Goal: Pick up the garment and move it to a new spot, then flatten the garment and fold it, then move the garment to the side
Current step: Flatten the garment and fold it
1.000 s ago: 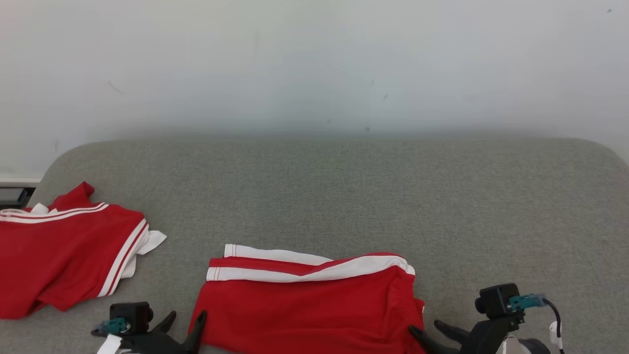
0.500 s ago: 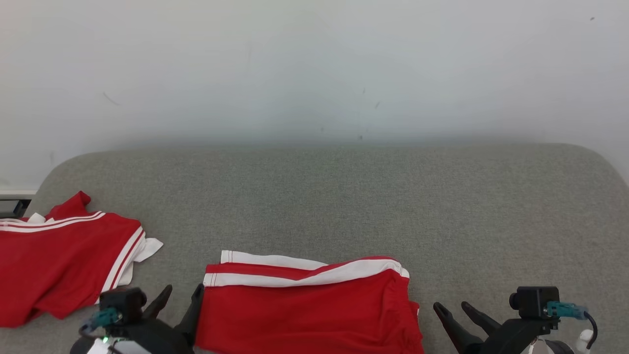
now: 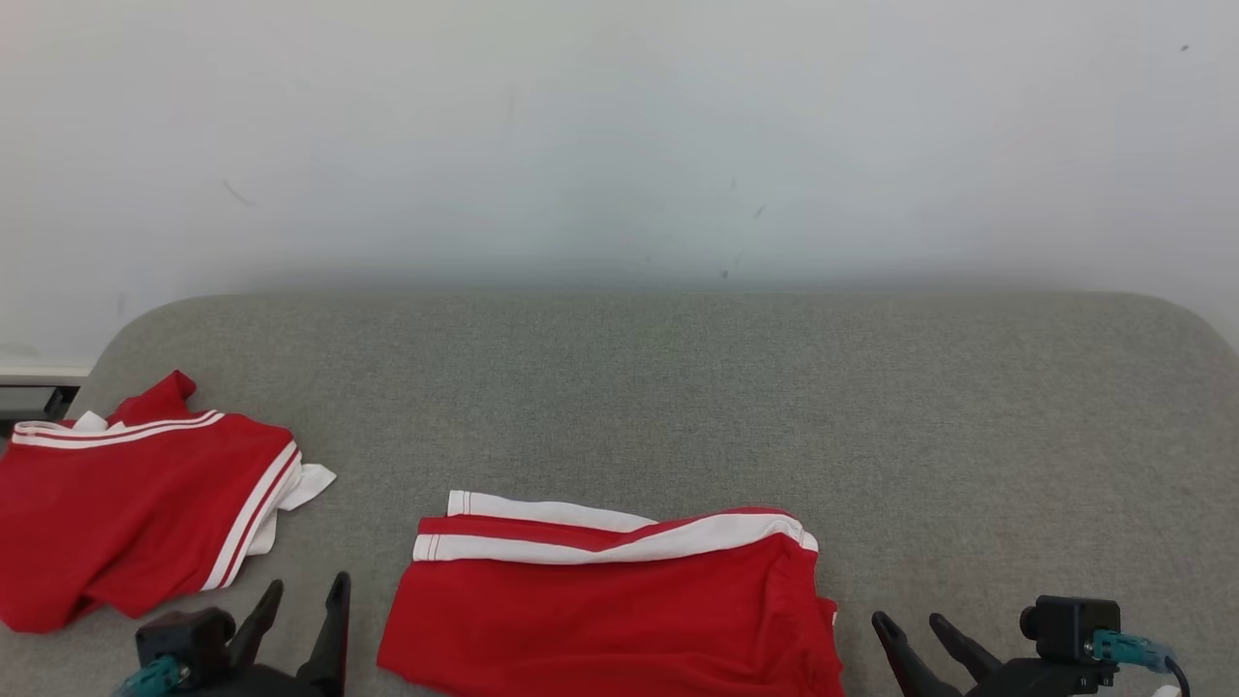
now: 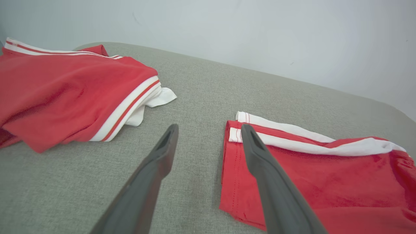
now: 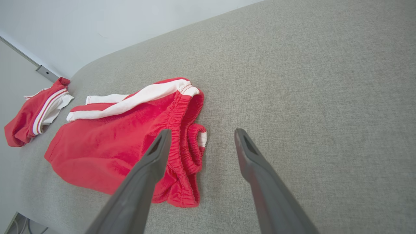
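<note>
garment [image 3: 610, 610]: red shorts with white stripes, lying flat near the front edge of the grey tabletop [image 3: 678, 387], about midway between the two pairs of fingers. its white-striped side faces the pale wall [image 3: 619, 145], and its gathered elastic waistband is at the robot's right end.

the left fingers [image 3: 335, 610] stand spread apart with nothing between them, just beside the garment's left hem, and a strip of bare tabletop shows between them. in the left wrist view the garment [image 4: 325, 182] sits to the right, and one of the left fingers [image 4: 266, 175] crosses in front of the hem corner. whether it touches the cloth cannot be told.

the right fingers [image 3: 892, 651] are also spread and hold nothing, near the garment's right end with bare tabletop between. in the right wrist view one of the right fingers [image 5: 149, 165] overlaps the bunched waistband of the garment [image 5: 113, 143] while the other is over plain tabletop. contact cannot be told here either.

a second red garment [image 3: 126, 513] with white stripes lies crumpled at the far left, well apart from the first.
</note>
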Robot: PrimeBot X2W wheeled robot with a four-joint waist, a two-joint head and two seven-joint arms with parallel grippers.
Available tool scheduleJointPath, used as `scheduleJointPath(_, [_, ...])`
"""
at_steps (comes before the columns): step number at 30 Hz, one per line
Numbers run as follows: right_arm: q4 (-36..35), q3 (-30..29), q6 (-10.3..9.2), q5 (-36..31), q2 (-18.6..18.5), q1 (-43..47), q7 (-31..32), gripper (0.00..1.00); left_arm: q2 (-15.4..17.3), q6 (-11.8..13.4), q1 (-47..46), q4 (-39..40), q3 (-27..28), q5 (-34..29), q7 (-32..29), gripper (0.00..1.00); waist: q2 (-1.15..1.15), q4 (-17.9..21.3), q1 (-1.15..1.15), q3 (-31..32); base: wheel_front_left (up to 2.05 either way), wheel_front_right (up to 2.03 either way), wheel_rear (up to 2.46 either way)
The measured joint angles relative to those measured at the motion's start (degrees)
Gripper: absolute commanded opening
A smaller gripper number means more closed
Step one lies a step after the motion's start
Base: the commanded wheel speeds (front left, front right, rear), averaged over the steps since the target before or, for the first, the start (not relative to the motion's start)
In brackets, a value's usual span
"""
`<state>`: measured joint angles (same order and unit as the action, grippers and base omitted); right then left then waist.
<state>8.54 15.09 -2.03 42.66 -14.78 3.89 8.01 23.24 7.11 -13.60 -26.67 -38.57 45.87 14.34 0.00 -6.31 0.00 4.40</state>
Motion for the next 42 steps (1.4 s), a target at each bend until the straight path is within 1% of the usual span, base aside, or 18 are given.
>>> scheduleJointPath(4, [-0.6, 0.0, -1.00, -1.3, 0.3, -0.4, -1.5, 1.00, -0.8, 0.0, 3.0, 1.5, 4.6, -3.9, 0.0, 1.00, 0.00, -0.2, 0.00, -0.1, 0.00, 0.00, 0.00])
scheduleJointPath(5, [-0.6, 0.0, -1.00, -1.3, 0.3, -0.4, -1.5, 1.00, -0.8, 0.0, 3.0, 1.5, 4.6, -3.9, 0.0, 1.00, 0.00, -0.2, 0.00, -0.1, 0.00, 0.00, 0.00])
scheduleJointPath(7, [-1.1, -0.2, -1.38, -1.9, 0.4, -0.8, -2.6, 1.00, -1.8, 0.0, 4.1, 2.7, 7.3, -6.8, 0.0, 1.00, 0.00, -0.5, 0.00, -0.3, 0.00, 0.00, 0.00])
scheduleJointPath(9, [-1.1, -0.1, -1.54, -2.2, 0.5, -0.9, -2.6, 1.00, -2.1, 0.0, 4.5, 3.3, 8.4, -7.5, 0.0, 1.00, 0.00, -0.5, 0.00, -0.4, 0.00, 0.00, 0.00])
scheduleJointPath(10, [-0.9, 0.4, -1.56, -2.4, 0.8, -0.9, -2.7, 1.00, -2.3, 0.0, 5.4, 4.1, 10.1, -9.5, 0.0, 1.00, 0.00, -0.6, 0.00, -0.5, 0.00, 0.00, 0.00])
scheduleJointPath(11, [-0.8, 0.8, -1.57, -2.7, 1.0, -0.9, -2.6, 1.00, -2.4, 0.0, 5.8, 4.5, 10.7, -10.1, 0.0, 1.00, 0.00, -0.7, 0.00, -0.6, 0.00, 0.00, 0.00])
scheduleJointPath(16, [1.3, 1.7, -2.54, -3.4, 1.4, -1.7, -1.0, 1.00, -4.4, 0.0, 6.3, 7.3, 12.4, -14.1, 0.0, 1.00, 0.00, -1.5, 0.00, -0.8, 0.00, 0.00, 0.00])
scheduleJointPath(21, [3.8, 2.6, -3.11, -3.7, 2.6, -5.8, 1.9, 1.00, -6.0, 0.0, 7.7, 9.4, 14.2, -17.2, 0.1, 1.00, 0.00, -2.6, 0.00, -1.0, 0.00, 0.00, 0.00])
scheduleJointPath(24, [6.4, 3.8, -3.59, -3.8, 3.2, -7.4, 4.7, 1.00, -7.0, 0.0, 8.5, 10.7, 14.9, -19.0, 0.1, 1.00, 0.00, -3.3, 0.00, -1.0, 0.00, 0.00, 0.00])
scheduleJointPath(30, [10.4, 4.2, -4.56, -5.3, 3.6, -8.1, 7.5, 1.00, -8.0, 0.0, 8.7, 12.5, 15.7, -21.0, 0.1, 1.00, 0.00, -4.9, 0.00, -1.3, 0.00, 0.00, 0.00])
scheduleJointPath(39, [16.3, 5.5, -4.80, -6.6, 5.0, -9.2, 11.7, 1.00, -8.7, 0.0, 10.6, 14.0, 17.8, -23.4, 0.1, 1.00, 0.00, -7.0, 0.00, -1.8, 0.00, 0.00, 0.00])
scheduleJointPath(40, [16.8, 5.6, -4.80, -7.1, 5.1, -9.4, 11.9, 0.60, -8.8, 0.0, 10.9, 14.2, 18.1, -23.6, 0.1, 1.00, 0.00, -7.1, 0.00, -1.9, 0.00, 0.00, 0.00])
scheduleJointPath(41, [17.2, 5.5, -4.91, -7.1, 5.3, -9.8, 12.1, 0.25, -8.9, 0.0, 11.2, 14.2, 18.2, -23.6, 0.1, 1.00, 0.00, -7.1, 0.00, -1.9, 0.00, 0.00, 0.00])
scheduleJointPath(42, [17.4, 5.6, -5.04, -7.2, 5.4, -10.3, 12.2, 0.00, -8.9, 0.0, 11.2, 14.3, 18.5, -23.7, 0.1, 1.00, 0.00, -7.1, 0.00, -1.9, 0.00, 0.00, 0.00])
